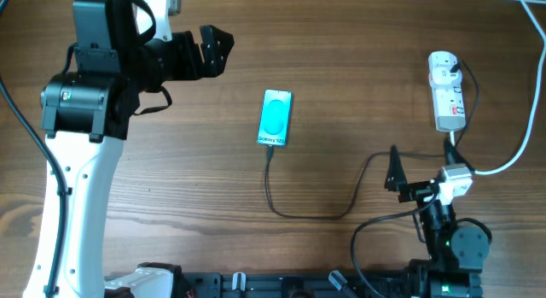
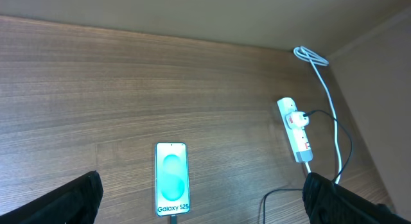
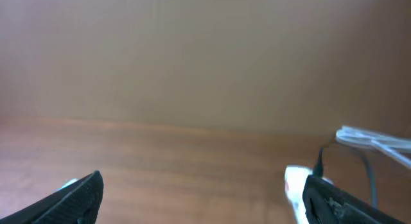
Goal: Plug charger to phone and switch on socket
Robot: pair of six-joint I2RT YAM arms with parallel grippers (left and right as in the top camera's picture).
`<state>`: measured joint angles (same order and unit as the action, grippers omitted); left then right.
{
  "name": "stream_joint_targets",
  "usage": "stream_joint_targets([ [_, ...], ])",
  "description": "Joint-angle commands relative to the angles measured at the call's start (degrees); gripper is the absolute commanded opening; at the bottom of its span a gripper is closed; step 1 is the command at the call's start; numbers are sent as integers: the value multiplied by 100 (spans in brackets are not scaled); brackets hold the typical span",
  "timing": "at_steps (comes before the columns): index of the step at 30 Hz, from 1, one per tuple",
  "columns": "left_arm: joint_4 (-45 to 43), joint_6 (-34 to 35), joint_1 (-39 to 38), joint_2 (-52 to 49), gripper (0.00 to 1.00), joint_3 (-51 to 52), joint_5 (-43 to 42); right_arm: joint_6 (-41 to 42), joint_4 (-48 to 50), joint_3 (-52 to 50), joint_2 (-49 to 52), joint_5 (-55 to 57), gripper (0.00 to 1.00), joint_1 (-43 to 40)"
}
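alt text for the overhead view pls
A lit phone lies in the middle of a wooden table, the black charger running from its near end off to the right. A white socket sits far right; the left gripper and right gripper are open, holding nothing.

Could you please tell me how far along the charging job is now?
Seemingly done: the charger runs into the bottom edge of the phone. In hand: nothing; left gripper and right gripper are both open. Left: switching on the socket; its switch is too small to read.
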<state>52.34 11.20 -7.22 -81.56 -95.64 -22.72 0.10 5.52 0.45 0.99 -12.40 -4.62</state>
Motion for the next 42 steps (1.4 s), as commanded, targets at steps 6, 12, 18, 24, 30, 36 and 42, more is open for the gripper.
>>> stream_joint_targets([
  [6, -13, -50, 37, -4, 100, -22, 9, 4, -455, -15, -74, -22, 100, 33],
  [12, -13, -50, 37, -4, 100, -22, 11, 4, -455, -15, -74, -22, 100, 33],
  [18, -13, -50, 37, -4, 100, -22, 9, 4, -455, -15, -72, -22, 100, 33],
  [24, -13, -50, 35, -4, 100, -22, 9, 7, -455, -15, -72, -22, 100, 33],
  [30, 66, -72, 33, 216, 100, -7, 699, 7, -455, -15, -72, -22, 99, 33],
  [36, 87, -1086, 48, 1397, 100, 1180, 977, 2, -455, -15, -74, -22, 100, 33],
  [42, -1580, -2004, 48, 3589, 100, 4365, 975, 2, -455, -15, -72, -22, 100, 33],
])
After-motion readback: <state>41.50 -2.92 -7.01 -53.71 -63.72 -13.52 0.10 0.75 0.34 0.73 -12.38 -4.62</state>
